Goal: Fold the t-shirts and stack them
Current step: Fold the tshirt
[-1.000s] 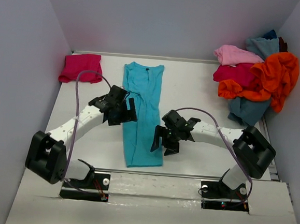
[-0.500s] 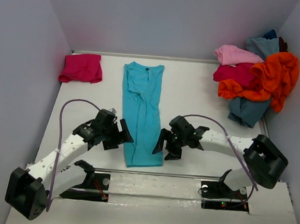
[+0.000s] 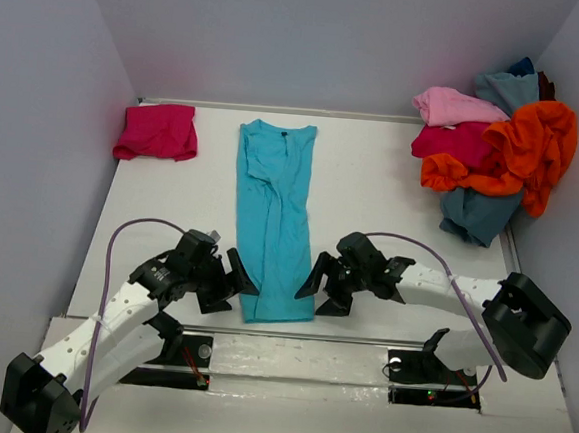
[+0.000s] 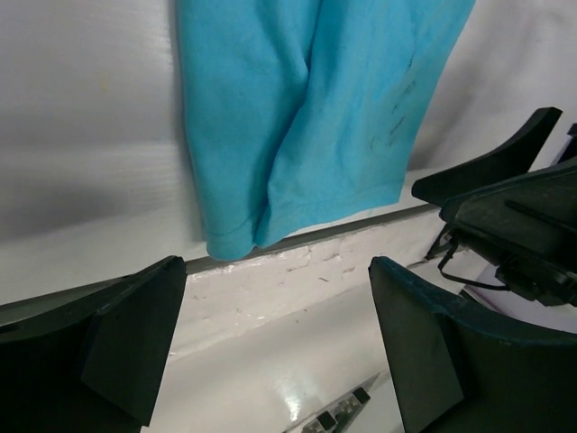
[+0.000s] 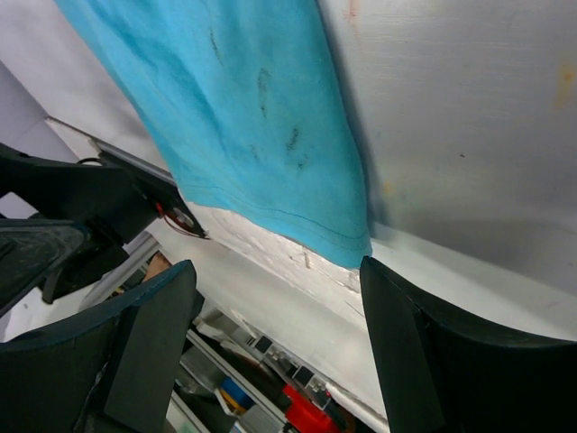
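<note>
The bench (image 3: 392, 185) is closed in by walls at 9, 12 and 3 o'clock, and its near edge at 6 o'clock is marked by a pale rail. Bare surface is seen on both sides of the turquoise t-shirt (image 3: 275, 215): a broad stretch toward 3 o'clock, reaching as far as the pile, and a narrower one toward 9 o'clock.

The turquoise t-shirt is laid flat as a narrow strip near the middle of the bench. Its long axis runs from 12 to 6 o'clock, with the collar pointed to 12 and the hem (image 4: 297, 212) brought right up to the near rail.

A folded magenta-pink t-shirt (image 3: 158, 132) is placed in the corner at 10 o'clock, well apart from the strip. The remaining t-shirts (image 3: 495, 152), orange, light pink, crimson and dusty blue, are heaped in the corner at 2 o'clock against the wall.

The left tool (image 3: 232, 287) is held low just beside the hem at 9 o'clock of it, its jaws spread wide with nothing between them. The right tool (image 3: 322, 291) is set at 3 o'clock of the hem, likewise spread and gripping nothing.
</note>
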Robot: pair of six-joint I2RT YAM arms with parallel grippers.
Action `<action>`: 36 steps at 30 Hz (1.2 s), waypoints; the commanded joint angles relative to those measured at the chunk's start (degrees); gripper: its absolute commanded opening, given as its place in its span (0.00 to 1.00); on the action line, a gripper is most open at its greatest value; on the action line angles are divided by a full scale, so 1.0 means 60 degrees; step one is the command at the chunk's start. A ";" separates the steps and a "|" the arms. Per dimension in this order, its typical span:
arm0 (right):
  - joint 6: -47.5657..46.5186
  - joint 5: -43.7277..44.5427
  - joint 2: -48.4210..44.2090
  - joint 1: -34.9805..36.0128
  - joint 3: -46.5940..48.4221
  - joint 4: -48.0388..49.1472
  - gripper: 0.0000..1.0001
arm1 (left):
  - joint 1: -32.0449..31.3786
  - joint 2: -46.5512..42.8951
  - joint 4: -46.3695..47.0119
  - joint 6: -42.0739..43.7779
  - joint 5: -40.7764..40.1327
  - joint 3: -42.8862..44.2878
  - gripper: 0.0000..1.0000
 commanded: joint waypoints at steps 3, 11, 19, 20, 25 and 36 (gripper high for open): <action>0.0790 -0.0257 -0.0313 -0.0043 -0.0571 0.1314 0.79 | -0.0025 -0.0493 0.0775 -0.1389 0.1373 -0.0575 0.94; 0.1567 -0.0388 -0.0607 -0.0043 -0.1421 0.2251 0.79 | -0.0025 -0.0976 0.1495 -0.2709 0.2326 -0.1177 0.94; 0.1728 -0.0520 -0.0402 -0.0043 -0.1494 0.3085 0.79 | -0.0025 -0.1181 0.1948 -0.3311 0.2575 -0.1660 0.94; 0.1772 -0.0549 -0.0388 -0.0043 -0.1567 0.3290 0.79 | -0.0025 -0.1181 0.2036 -0.3311 0.2648 -0.1675 0.94; 0.1992 -0.0725 -0.0417 -0.0043 -0.1876 0.4025 0.79 | -0.0025 -0.0904 0.2476 -0.2829 0.2795 -0.1544 0.94; 0.1977 -0.0871 -0.0256 -0.0043 -0.1876 0.4098 0.79 | 0.0062 -0.0798 0.3889 -0.2208 0.3497 -0.1337 0.94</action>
